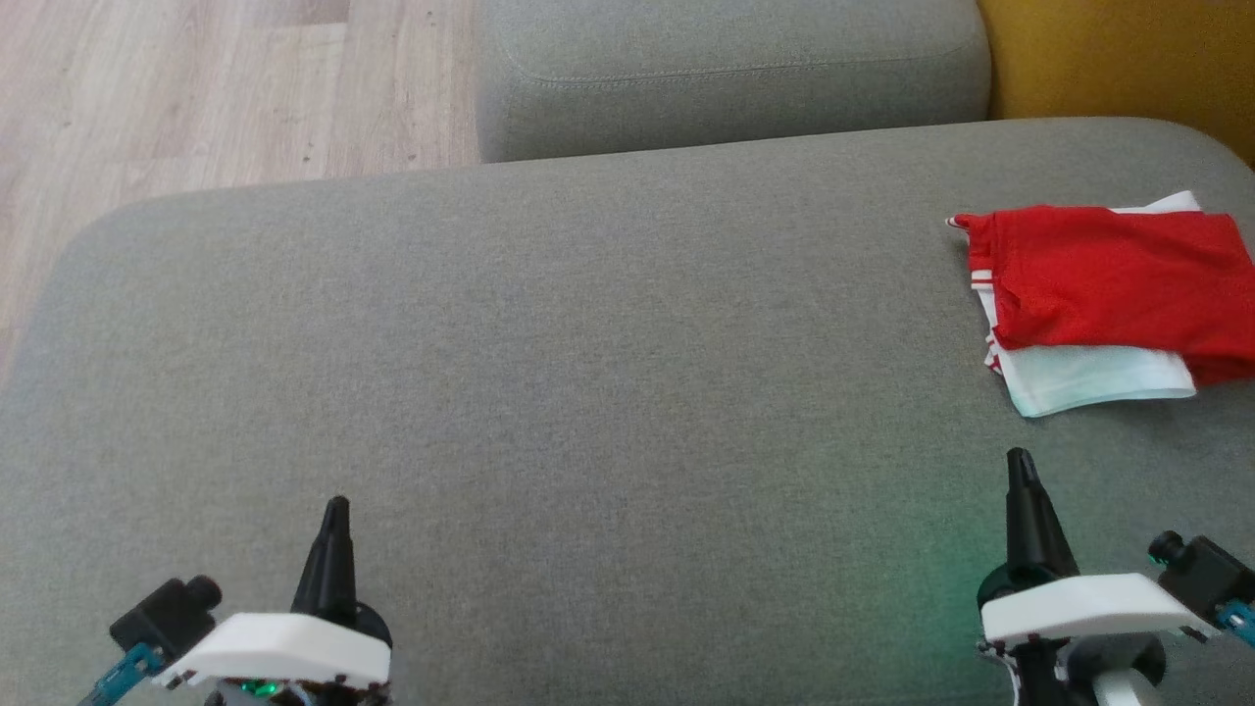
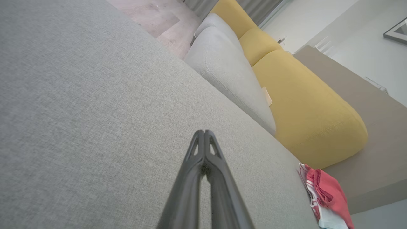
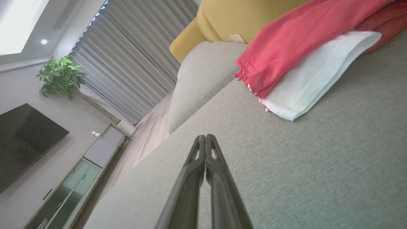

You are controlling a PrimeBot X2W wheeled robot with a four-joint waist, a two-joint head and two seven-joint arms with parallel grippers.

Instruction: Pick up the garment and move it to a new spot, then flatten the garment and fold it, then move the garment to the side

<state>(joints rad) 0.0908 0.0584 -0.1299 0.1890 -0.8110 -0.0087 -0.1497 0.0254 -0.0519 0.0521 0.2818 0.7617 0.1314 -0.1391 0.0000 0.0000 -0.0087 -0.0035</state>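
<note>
- Nearest, lower left: left gripper (image 1: 335,505), fingers pressed tip to tip, holding nothing, over the grey seat cushion (image 1: 588,343).
- Lower right: right gripper (image 1: 1020,456), likewise closed tight and empty, near the garment (image 1: 1098,284) but apart from it.
- Far right of the seat cushion: garment folded, red layer over white, lying flat, right edge cut off by the frame.
- Beyond: second grey cushion (image 1: 735,69), yellow cushion (image 1: 1118,59) at upper right, wooden floor (image 1: 196,88) at upper left.
</note>
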